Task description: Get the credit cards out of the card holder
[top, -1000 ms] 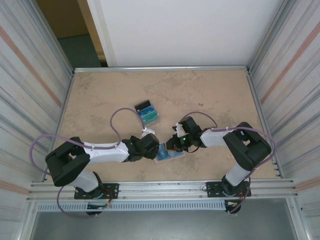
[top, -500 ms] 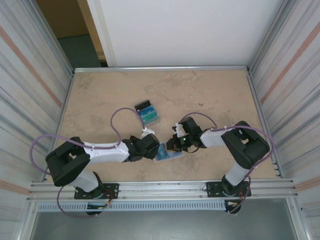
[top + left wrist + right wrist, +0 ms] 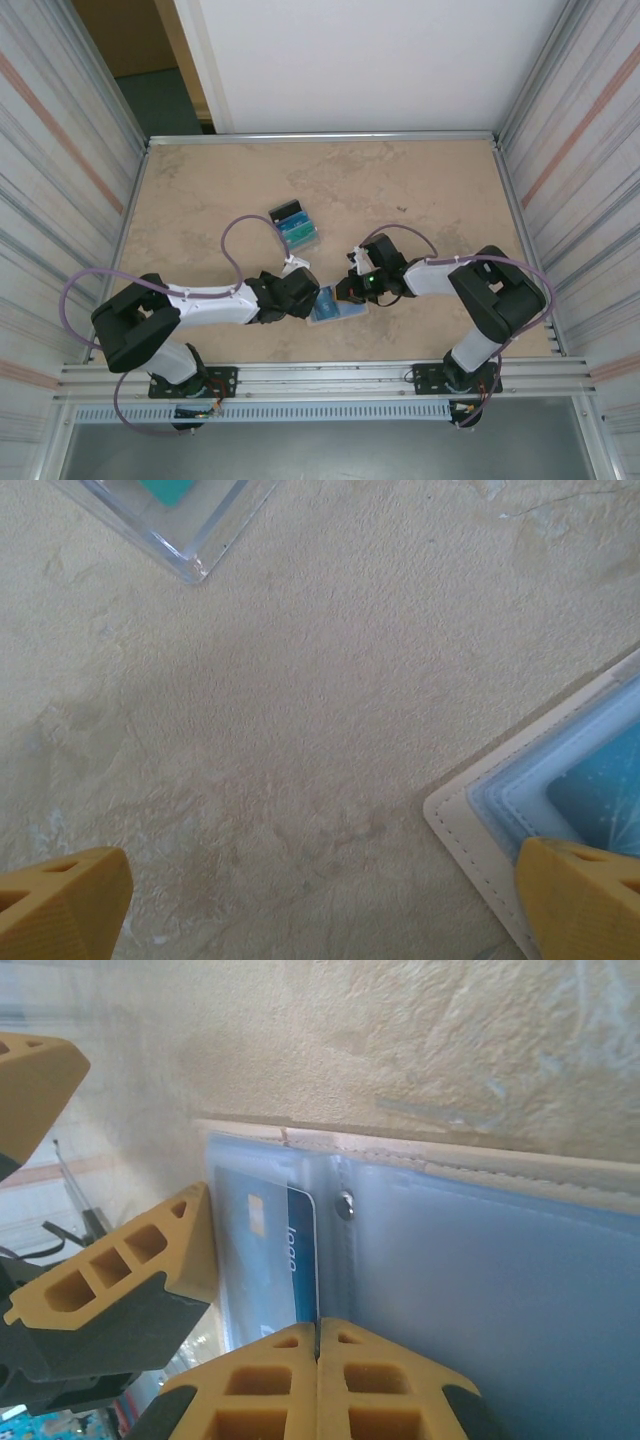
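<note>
The card holder (image 3: 338,309) lies open near the table's front edge, beige rim (image 3: 450,1156) and pale blue-grey inner faces up. A blue credit card (image 3: 302,1260) sticks partway out of its translucent pocket. My right gripper (image 3: 318,1332) is shut on that card's exposed edge; it comes at the holder from the right (image 3: 347,293). My left gripper (image 3: 320,910) stands wide open low over the table, one of its fingers (image 3: 582,900) over the holder's corner (image 3: 480,810). More credit cards (image 3: 295,228), blue, teal and black, lie fanned farther back.
The fanned cards sit in a clear plastic tray (image 3: 190,555), just beyond the left gripper. The left gripper's yellow fingers (image 3: 135,1265) crowd the holder's left side. Metal rails and walls edge the table; bare tabletop (image 3: 420,190) lies behind.
My right gripper's jaws have closed fully onto the card's edge. Both arms and the holder have barely moved.
</note>
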Robot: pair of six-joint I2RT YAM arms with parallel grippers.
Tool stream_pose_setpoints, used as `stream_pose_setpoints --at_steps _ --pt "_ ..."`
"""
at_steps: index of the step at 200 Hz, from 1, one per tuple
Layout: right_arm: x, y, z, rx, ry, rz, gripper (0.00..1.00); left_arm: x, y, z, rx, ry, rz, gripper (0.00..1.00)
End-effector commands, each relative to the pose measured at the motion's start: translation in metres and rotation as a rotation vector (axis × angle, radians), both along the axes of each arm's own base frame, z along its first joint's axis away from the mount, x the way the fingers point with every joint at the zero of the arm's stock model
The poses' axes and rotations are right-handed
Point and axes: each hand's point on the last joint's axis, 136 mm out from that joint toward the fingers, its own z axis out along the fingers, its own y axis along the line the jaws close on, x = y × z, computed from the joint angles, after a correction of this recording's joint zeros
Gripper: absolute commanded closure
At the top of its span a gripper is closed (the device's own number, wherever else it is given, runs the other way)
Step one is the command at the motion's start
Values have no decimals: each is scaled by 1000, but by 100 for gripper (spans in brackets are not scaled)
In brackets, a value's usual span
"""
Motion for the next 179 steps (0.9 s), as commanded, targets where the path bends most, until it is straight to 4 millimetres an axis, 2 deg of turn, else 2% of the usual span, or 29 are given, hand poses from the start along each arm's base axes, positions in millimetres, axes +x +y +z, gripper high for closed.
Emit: stream_pose_setpoints --at_steps 1,58,113,132,179 --pt "-2 -11 -2 -58 -10 -2 100 -4 13 -4 80 3 15 1" --pt "2 -17 -2 -111 -35 -10 100 1 10 7 76 -39 -13 1" --pt "4 -13 -1 -137 -48 -6 100 11 -4 40 10 -123 -51 1" --pt "5 -11 0 -143 -51 -3 100 10 -15 50 -2 -152 -99 1" --pt "4 -11 0 -153 -42 -1 100 7 -36 38 69 -136 -180 1"
